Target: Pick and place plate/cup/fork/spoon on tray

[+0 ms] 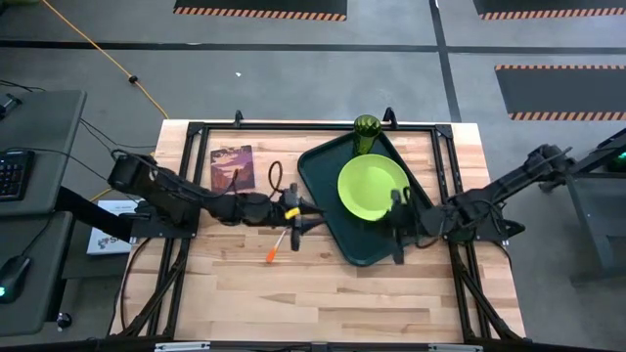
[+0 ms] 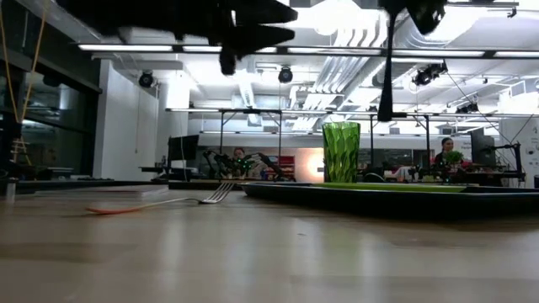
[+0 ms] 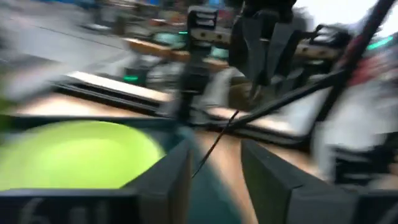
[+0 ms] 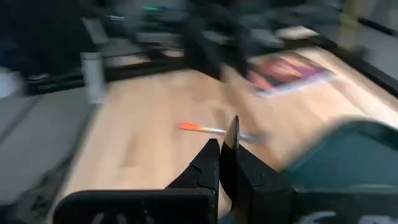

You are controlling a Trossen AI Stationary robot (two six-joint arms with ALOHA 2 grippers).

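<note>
**A:** Where did the tableware sit on the bench (image 1: pixel 323 303)?

**B:** In the high view, the tray (image 1: pixel 328 200) lay right of centre, tilted. The plate (image 1: pixel 373 186) rested flat inside it, and the cup (image 1: pixel 366 128) stood upright at the tray's upper corner. The fork (image 1: pixel 277 245) lay on bare wood to the lower left of the tray, orange handle pointing down-left, apart from the tray.

**A:** And the spoon?

**B:** A thin dark spoon (image 4: pixel 231 140) stood pinched in the right claw (image 4: pixel 227 163), whose fingers were closed on it. That claw hung over the tray's right part, beside the plate's lower right edge.

**A:** The left claw?

**B:** The left claw (image 3: pixel 214 168) was just left of the tray, above the fork's tines in the frame, its fingers parted with nothing between them.

**A:** Anything else?

**B:** A maroon book (image 1: pixel 232 167) lay toward the upper left of the bench.
</note>
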